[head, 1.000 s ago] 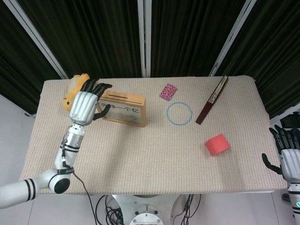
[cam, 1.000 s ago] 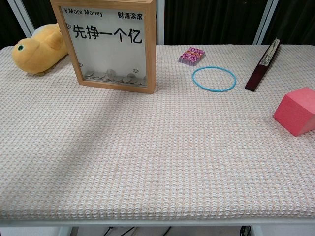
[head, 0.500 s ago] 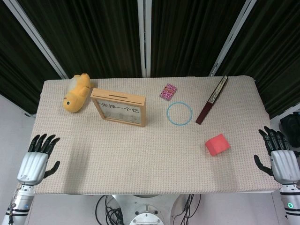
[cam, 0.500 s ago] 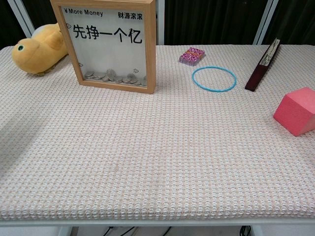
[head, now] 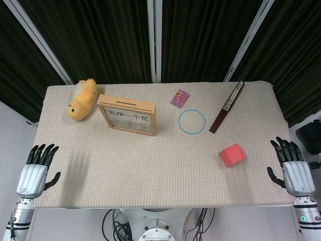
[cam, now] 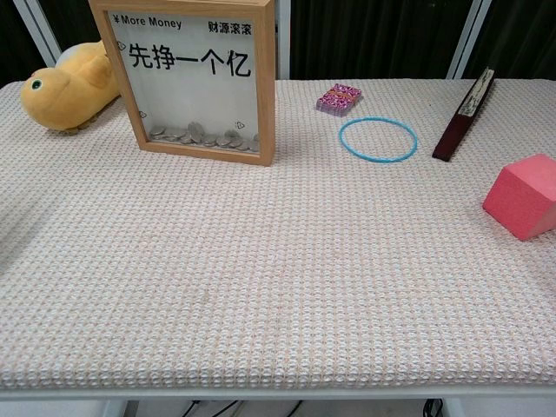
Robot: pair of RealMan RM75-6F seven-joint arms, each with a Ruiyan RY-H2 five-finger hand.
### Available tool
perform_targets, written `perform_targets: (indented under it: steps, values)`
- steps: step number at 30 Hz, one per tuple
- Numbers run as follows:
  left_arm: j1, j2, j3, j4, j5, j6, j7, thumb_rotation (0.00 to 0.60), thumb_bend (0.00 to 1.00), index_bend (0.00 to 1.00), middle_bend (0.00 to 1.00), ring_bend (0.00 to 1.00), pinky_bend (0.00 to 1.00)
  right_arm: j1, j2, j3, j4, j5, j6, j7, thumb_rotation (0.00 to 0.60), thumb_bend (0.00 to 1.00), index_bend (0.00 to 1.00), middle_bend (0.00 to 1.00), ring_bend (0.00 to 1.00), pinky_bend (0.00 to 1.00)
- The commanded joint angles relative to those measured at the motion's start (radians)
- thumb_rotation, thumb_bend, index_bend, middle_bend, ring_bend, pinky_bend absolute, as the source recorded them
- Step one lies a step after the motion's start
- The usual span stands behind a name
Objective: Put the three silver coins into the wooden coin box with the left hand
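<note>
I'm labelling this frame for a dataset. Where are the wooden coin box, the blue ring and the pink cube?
wooden coin box (cam: 193, 82), chest view, on its clear front pane.
blue ring (cam: 378, 139), chest view, on its near rim.
pink cube (head: 232, 154), head view, on its top face.

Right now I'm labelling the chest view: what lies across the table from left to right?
yellow plush toy → wooden coin box → patterned pink packet → blue ring → dark folded fan → pink cube.
</note>
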Motion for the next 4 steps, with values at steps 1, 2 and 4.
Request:
perform_targets:
  steps: [1,2,4]
  values:
    - [0.002,-0.009,-0.014,0.006,0.000,-0.002,-0.006,0.600,0.28,0.09,0.06,0.00,0.02,0.003,-0.003,-0.001,0.000,0.008,-0.011,-0.006,0.600,0.32,0.00,0.00,0.00,0.00]
    - [0.001,-0.012,-0.019,0.006,0.000,-0.008,-0.007,0.600,0.28,0.09,0.06,0.00,0.02,0.004,-0.004,-0.002,0.001,0.008,-0.014,-0.007,0.600,0.32,0.00,0.00,0.00,0.00]
    - [-0.002,-0.015,-0.026,0.007,0.000,-0.018,-0.005,0.600,0.28,0.09,0.06,0.00,0.02,0.005,-0.008,-0.003,0.002,0.008,-0.015,-0.008,0.600,0.32,0.00,0.00,0.00,0.00]
